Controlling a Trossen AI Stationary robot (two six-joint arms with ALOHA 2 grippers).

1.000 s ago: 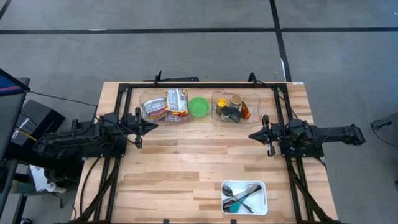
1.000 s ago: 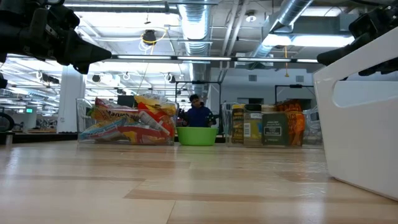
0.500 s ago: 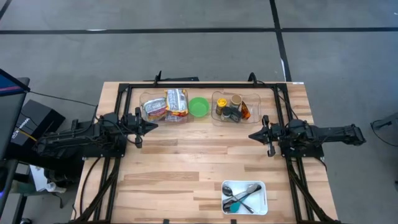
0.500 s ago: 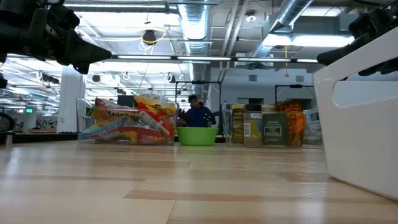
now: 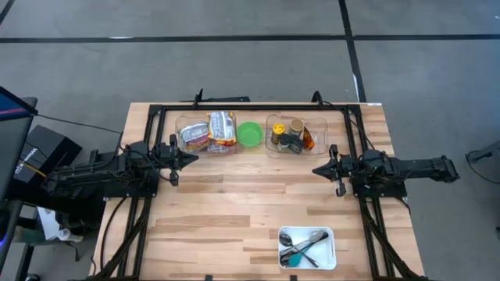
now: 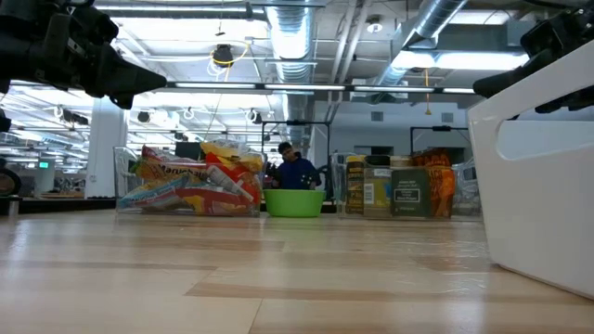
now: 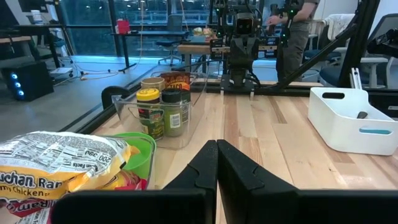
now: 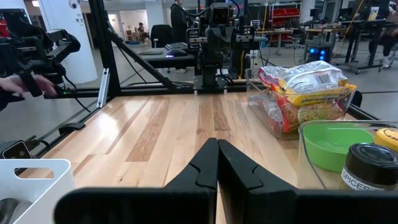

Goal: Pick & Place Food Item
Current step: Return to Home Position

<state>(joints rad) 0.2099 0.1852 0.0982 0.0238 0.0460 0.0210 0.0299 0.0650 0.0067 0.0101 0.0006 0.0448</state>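
Left fingers (image 5: 187,158) and right fingers (image 5: 320,169) are both clenched on nothing, their tips facing each other across the desk (image 5: 234,211), well apart. The noodle packs (image 5: 209,130) lie in the left bin (image 5: 179,123), just beyond the left fingers. The spoon (image 5: 303,247) lies in the white bin (image 5: 334,248), nearer the right arm. We judge that the food item still awaits grasping and the pick is yet to begin.
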